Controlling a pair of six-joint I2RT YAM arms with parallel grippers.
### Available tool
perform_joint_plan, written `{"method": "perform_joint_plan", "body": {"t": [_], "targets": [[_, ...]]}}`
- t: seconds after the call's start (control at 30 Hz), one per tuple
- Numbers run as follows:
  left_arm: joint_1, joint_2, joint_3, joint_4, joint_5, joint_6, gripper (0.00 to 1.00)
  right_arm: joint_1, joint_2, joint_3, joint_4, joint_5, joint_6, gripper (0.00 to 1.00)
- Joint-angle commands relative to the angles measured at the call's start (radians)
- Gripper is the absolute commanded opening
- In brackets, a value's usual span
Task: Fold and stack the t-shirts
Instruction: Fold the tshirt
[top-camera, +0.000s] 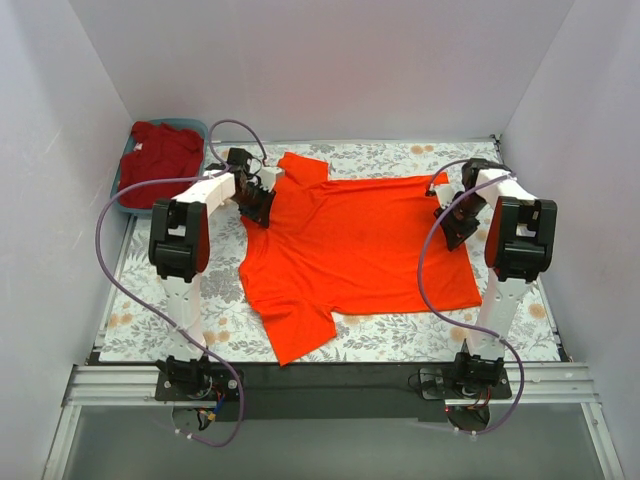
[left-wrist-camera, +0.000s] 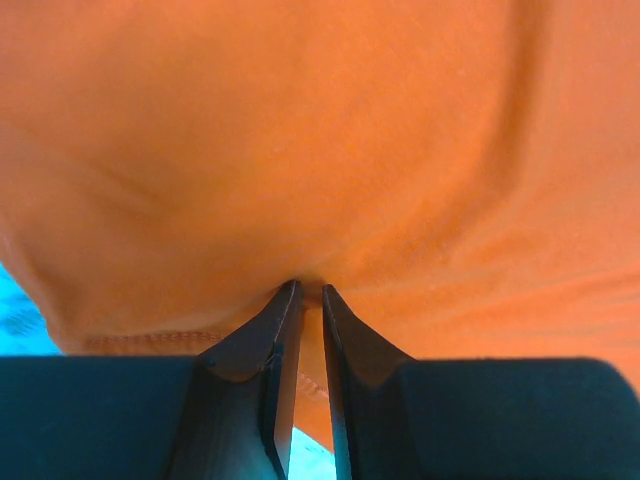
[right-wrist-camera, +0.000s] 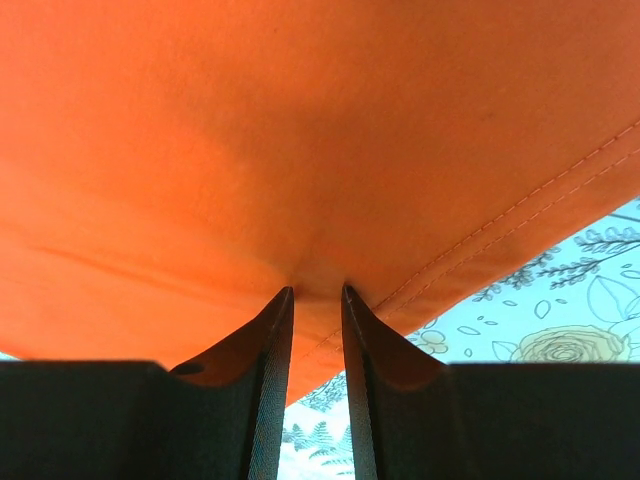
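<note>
The bright orange-red t-shirt (top-camera: 350, 245) lies spread across the middle of the table, its collar end to the left and its hem to the right. My left gripper (top-camera: 262, 205) is shut on its cloth at the far left, near the shoulder; in the left wrist view the fingers pinch the orange cloth (left-wrist-camera: 320, 150). My right gripper (top-camera: 447, 215) is part open over the cloth near the middle of the right hem; the stitched hem (right-wrist-camera: 520, 225) shows beside the fingers. The darker crimson t-shirt (top-camera: 160, 160) lies bunched in the blue bin at the back left.
The blue plastic bin (top-camera: 127, 158) stands at the back left corner. The table wears a floral-patterned cover (top-camera: 400, 335). White walls close in the left, back and right sides. A dark rail runs along the near edge by the arm bases.
</note>
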Motion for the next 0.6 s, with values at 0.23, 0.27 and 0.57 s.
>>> {"method": "perform_joint_plan", "body": {"t": [0.23,0.27,0.57], "targets": [[0.046,0.044,0.286,0.022,0.154,-0.075,0.37,-0.053,-0.036,0.242,0.042,-0.228,0.037,0.45],[0.046,0.067,0.376,0.037,0.167,-0.091,0.40,-0.061,-0.024,0.282,0.047,-0.249,0.061,0.49],[0.043,0.262,0.607,0.390,0.096,-0.391,0.59,-0.073,0.276,0.755,0.148,-0.248,0.194,0.55]]}}
